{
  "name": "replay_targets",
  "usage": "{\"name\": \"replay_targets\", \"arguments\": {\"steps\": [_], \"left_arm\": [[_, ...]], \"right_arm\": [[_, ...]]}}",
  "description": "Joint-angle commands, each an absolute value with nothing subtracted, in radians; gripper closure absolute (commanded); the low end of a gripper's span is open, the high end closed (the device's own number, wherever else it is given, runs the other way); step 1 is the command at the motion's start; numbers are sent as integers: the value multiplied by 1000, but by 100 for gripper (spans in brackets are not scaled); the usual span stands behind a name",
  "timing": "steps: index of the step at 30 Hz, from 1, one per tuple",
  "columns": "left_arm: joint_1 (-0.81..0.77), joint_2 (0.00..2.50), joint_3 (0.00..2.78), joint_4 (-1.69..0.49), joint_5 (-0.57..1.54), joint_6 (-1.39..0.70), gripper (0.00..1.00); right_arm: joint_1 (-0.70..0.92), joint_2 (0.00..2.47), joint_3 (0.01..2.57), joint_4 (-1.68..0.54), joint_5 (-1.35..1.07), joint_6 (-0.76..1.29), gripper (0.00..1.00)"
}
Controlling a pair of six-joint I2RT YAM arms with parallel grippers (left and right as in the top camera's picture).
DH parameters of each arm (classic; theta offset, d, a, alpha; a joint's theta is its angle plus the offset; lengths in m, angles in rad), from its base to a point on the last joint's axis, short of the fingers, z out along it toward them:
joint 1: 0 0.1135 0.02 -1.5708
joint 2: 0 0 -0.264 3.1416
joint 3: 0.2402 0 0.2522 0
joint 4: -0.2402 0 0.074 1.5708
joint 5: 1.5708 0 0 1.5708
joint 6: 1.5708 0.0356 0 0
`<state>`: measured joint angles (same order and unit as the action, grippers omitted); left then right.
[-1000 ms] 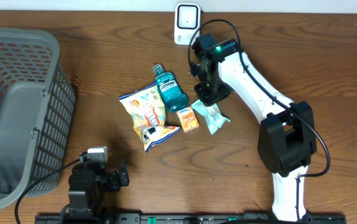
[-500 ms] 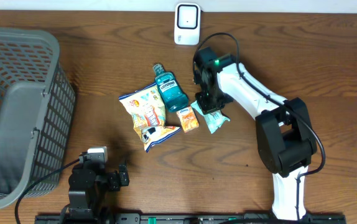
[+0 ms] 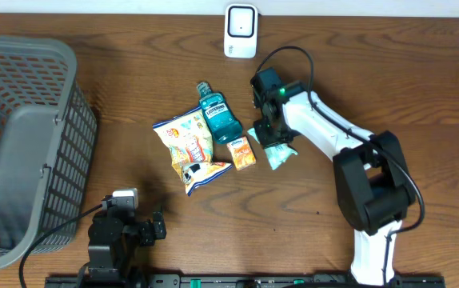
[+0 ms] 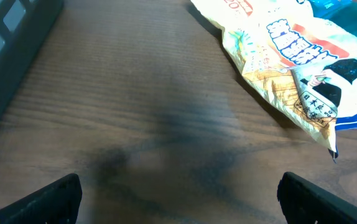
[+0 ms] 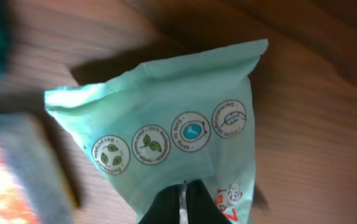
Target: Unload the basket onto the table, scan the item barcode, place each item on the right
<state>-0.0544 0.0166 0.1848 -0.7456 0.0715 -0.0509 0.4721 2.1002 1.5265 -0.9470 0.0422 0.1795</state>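
Item location: the mint-green packet (image 5: 166,124) lies flat on the desk (image 3: 133,48), right of centre in the overhead view, just beside the orange sachet (image 3: 242,152) and under the wrist of the right arm (image 3: 325,132).
Right jaws: closed right down; in the wrist view they are seen pinched together over the middle of the packet's printed face, and the film appears to be caught between them.
Left jaws: spread wide and holding nothing, at the lower left of the overhead view, over bare desk near the snack bag (image 4: 290,56).
Weight: judged light.
Stiffness: judged soft; sagging or folding is to be expected once the packet is lifted by one edge.
Surface: glossy film, judged slippery; a shallow pinch may be lost.
Fragility: low; crushing is not a concern.
Hold point: the flat sealed end is preferred, so that the printed faces are left uncovered.
Barcode: none is seen on the upturned face, only a row of round symbols.
Scanner: the white scanner (image 3: 240,30) stands at the upper centre, well apart from the packet.
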Motion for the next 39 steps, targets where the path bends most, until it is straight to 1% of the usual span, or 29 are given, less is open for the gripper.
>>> {"name": "replay_targets", "arguments": {"steps": [1,3,6,7,8,10,12,13,20,23,27,31,34,39], "left_arm": [[-58,14,181,-769,59,-41,2],[-58,14,181,-769,59,-41,2],[-58,14,181,-769,59,-41,2],[-58,14,181,-769,59,-41,2],[-58,14,181,-769,59,-41,2],[-58,14,181,-769,59,-41,2],[-58,14,181,-769,59,-41,2],[-58,14,181,-769,59,-41,2],[-58,14,181,-769,59,-41,2],[-58,14,181,-769,59,-41,2],[-58,14,181,-769,59,-41,2],[-58,14,181,-770,59,-41,2],[-58,14,181,-769,59,-41,2],[-58,14,181,-769,59,-41,2]], "right_arm": [[454,2156,1677,-1061,157,199,87],[454,2154,1810,-1142,159,179,76],[461,2153,1943,-1209,156,178,51],[464,2153,1977,-1227,151,178,51],[471,2153,1999,-1237,151,178,58],[480,2155,1992,-1243,146,179,80],[490,2157,1953,-1241,127,179,95],[493,2157,1932,-1238,120,179,98],[507,2157,1763,-1201,39,187,99],[507,2157,1730,-1175,-19,186,99],[507,2157,1722,-1153,-22,187,99],[507,2158,1710,-1100,21,186,99],[499,2161,1665,-1037,102,186,99],[467,2162,1566,-954,133,210,99]]}}
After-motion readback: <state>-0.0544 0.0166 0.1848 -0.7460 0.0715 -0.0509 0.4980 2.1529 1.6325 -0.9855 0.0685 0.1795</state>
